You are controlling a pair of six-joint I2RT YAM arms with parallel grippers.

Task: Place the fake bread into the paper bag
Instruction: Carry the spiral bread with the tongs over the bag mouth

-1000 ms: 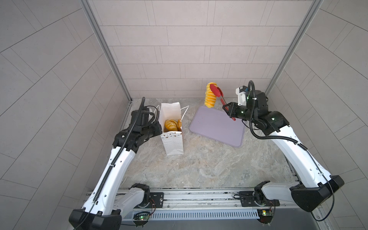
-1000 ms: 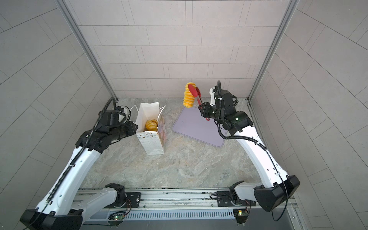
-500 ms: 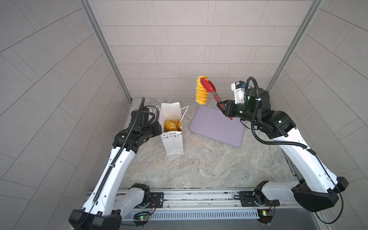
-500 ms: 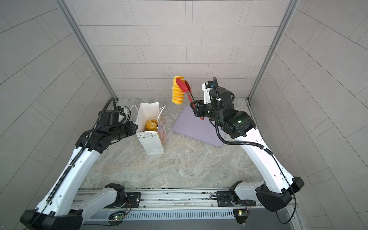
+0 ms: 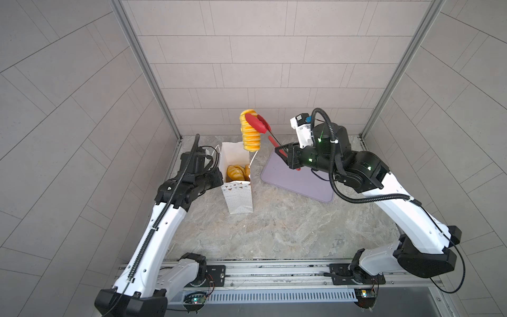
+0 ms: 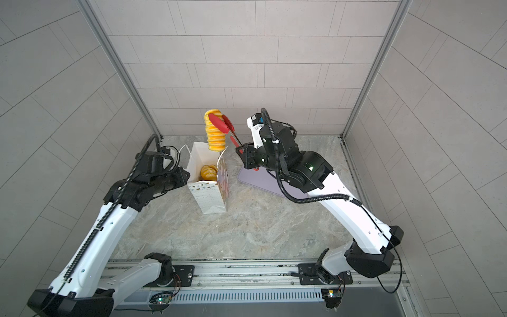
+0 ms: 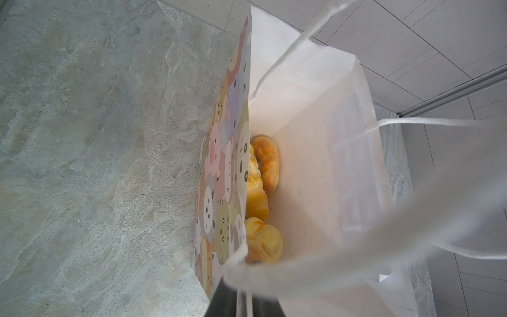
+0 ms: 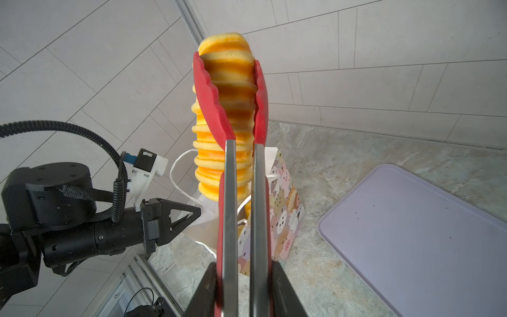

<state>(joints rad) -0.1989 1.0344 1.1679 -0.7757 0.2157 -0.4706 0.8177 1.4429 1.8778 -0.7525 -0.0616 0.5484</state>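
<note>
The step in hand, as I judge it, is the carrying of one more piece of fake bread to the bag. The right gripper is clenched on the two metal handles of the red-tipped tongs. The tongs in turn pinch the upper part of a long golden-orange loaf with cream stripes. This loaf hangs upright in the air, and its lower end is over the far right corner of the mouth of the tall white paper bag with string handles.

The paper bag stands upright on the grey stone-look table, left of the flat lilac tray, which lies bare. At the bottom of the paper bag I see at least three golden toy pastries lying together.

The left gripper is at the left rim of the paper bag. Its jaws appear closed on the paper there, holding the mouth wide.

For the next move, I think the loaf must go a little left and nearer, to the middle of the mouth. Then it must come down between the walls, away from the string handle on the right side. Only then should the right jaws loosen, so that the tongs spread and the loaf drops inside.
</note>
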